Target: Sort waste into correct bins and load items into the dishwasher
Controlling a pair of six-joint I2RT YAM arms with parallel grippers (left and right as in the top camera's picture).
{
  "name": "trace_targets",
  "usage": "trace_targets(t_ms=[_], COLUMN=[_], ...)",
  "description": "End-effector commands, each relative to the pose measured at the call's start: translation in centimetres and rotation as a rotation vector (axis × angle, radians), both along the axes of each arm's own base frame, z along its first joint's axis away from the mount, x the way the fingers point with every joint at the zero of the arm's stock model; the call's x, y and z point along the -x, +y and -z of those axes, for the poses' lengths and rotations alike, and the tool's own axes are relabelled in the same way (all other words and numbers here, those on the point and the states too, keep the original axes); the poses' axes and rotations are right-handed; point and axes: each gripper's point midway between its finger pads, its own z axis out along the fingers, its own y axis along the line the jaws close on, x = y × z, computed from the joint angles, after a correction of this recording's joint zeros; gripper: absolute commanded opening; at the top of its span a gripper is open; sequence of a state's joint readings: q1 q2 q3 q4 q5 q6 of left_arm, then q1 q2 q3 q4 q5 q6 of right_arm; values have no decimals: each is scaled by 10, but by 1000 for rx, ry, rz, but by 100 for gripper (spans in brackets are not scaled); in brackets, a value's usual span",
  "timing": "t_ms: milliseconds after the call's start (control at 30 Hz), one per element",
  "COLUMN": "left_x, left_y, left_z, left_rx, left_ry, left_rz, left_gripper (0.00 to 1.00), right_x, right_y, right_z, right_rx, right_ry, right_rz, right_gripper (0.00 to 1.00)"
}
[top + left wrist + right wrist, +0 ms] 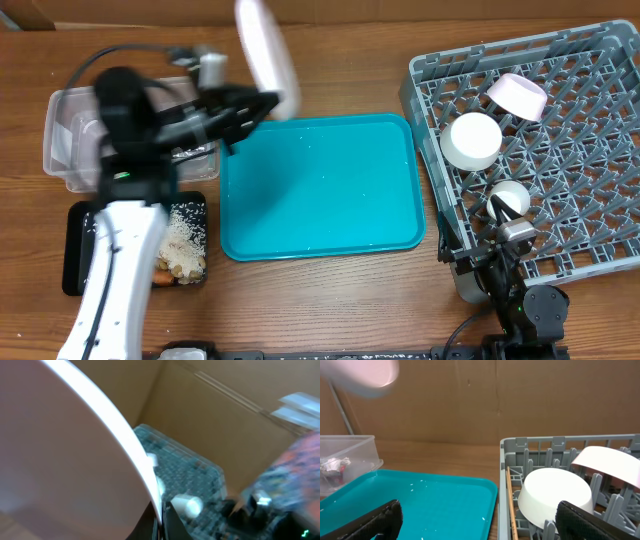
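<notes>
My left gripper point(243, 108) is shut on the rim of the white plate point(266, 50) and holds it upright in the air above the back left of the teal tray. In the left wrist view the plate point(65, 450) fills the left side, with the jaws point(162, 520) pinching its edge. Two white bowls point(471, 140) point(518, 95) sit in the grey dish rack point(590, 170). My right gripper point(480, 520) is wide open and empty by the rack's front left corner. A wooden chopstick point(510, 505) lies along the rack's left wall. The black tray point(76, 250) holds beige scraps point(185, 240) and the carrot point(165, 279).
The teal serving tray point(320, 185) lies in the middle with a few rice grains. The clear tub point(70, 130) stands at the left, with foil and a wrapper point(334, 467) inside. A small white round object point(508, 197) sits in the rack. Cardboard walls stand behind the table.
</notes>
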State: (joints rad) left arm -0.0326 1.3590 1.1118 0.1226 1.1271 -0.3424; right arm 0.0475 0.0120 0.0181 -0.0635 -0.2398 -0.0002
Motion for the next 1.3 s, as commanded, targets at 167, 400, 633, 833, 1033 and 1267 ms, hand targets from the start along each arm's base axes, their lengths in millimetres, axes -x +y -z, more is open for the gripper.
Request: trace_targets(t_ms=[167, 400, 633, 833, 1033, 1267], left_x=[-50, -54, -56, -57, -48, -63], left_y=[-132, -206, -243, -245, -246, -218], left_z=[26, 72, 87, 115, 123, 139], left_rx=[386, 429, 391, 296, 211, 62], left_ry=[441, 550, 551, 587, 502, 563], left_rz=[-46, 30, 99, 66, 125, 102], left_gripper=[4, 4, 4, 20, 100, 100], right_x=[0, 0, 0, 0, 0, 0], right_y=[0, 0, 0, 0, 0, 0], right_z=[1, 1, 1, 1, 1, 1], right_rx=[-4, -4, -5, -5, -4, -4], right_ry=[-4, -4, -4, -4, -4, -4], right_rz=[-2, -2, -2, -2, -2, -2], right_gripper=[100, 100, 100, 100, 100, 100])
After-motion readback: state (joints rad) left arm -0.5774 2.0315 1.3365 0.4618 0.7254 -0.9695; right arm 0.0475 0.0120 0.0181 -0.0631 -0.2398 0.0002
